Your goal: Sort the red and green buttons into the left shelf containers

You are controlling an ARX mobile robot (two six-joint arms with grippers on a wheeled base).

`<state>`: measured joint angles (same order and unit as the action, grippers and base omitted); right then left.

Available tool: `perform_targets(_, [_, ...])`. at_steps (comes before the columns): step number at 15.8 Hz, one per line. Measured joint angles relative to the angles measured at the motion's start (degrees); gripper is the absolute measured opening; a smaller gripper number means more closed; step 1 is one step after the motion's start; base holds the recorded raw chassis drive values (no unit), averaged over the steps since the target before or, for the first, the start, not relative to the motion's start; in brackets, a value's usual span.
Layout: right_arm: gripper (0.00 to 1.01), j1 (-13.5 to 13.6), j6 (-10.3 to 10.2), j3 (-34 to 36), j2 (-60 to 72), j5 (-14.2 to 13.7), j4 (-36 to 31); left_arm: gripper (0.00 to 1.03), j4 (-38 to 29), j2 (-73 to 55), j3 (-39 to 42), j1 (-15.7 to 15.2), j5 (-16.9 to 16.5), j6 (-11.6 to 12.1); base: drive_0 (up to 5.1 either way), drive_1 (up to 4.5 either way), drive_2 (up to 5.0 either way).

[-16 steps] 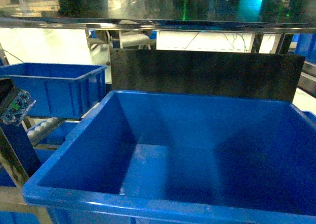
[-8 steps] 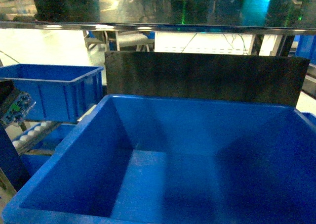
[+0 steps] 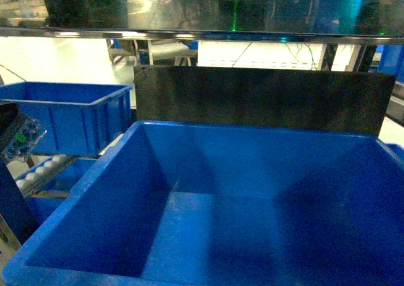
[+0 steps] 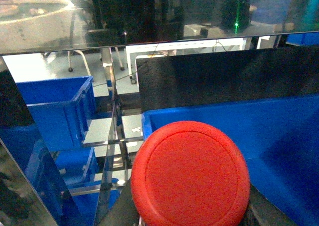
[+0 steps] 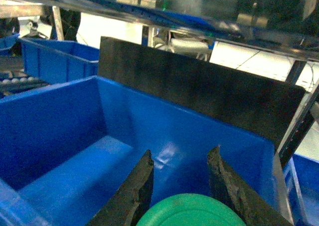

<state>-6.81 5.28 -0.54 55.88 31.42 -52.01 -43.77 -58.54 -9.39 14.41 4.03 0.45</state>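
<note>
The red button (image 4: 190,175) fills the bottom of the left wrist view, its round cap right up against the camera. Dark bits of the left gripper (image 4: 189,217) peek out on either side below the cap, so it looks clamped on the red button, though the fingers themselves are mostly hidden. Just beyond that pincer is the rim of a big blue bin (image 4: 279,131), with a black panel (image 4: 224,79) standing behind it, and a smaller blue bin (image 4: 57,106) sits off to its left on the shelf.

Over on the right wrist view, the green button (image 5: 192,211) sits at the bottom edge, its cap tucked between the two dark fingers (image 5: 134,188) of the right gripper (image 5: 182,186), which is closed on the green button. That pincer hangs over the inside of the big bin, floor and sloped walls ahead and below.

In the head view only part of the left gripper shows, at the left edge, beside the deep bin.
</note>
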Motion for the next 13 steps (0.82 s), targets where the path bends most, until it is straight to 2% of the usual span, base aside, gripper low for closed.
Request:
perform_targets(2, [0.30,3.0,1.5,0.0,7.1,-1.9,-6.4,0.25,0.0,0.0,0.0,0.0,0.0,0.0,0.0,0.00,0.0])
perform_targets(3, [0.30,3.9,2.4,0.0,13.6,-2.4,-11.5,0.25,0.0,0.0,0.0,0.0,0.0,0.0,0.0,0.00,0.0])
perform_targets(4, [0.30,4.5,2.6,-0.1,19.6,-3.5,-14.8,0.25,0.0,0.0,0.0,0.0,0.0,0.0,0.0,0.00,0.0])
perform_targets(5, [0.30,5.4,3.6,-0.6,24.1,-4.1,-16.6,0.25,0.0,0.0,0.0,0.0,0.0,0.0,0.0,0.00,0.0])
perform_targets(11, [0.30,10.8,5.9,-8.3,34.1,-7.3,-17.5,0.25,0.0,0.0,0.0,0.0,0.0,0.0,0.0,0.00,0.0])
perform_targets(12, [0.30,13.8,7.3,-10.7,39.2,-9.4,-17.4,0.25,0.0,0.0,0.0,0.0,0.0,0.0,0.0,0.00,0.0])
perform_targets(13, [0.30,15.3,7.9,-12.9,41.6,-10.7,-14.9,0.25,0.0,0.0,0.0,0.0,0.0,0.0,0.0,0.00,0.0])
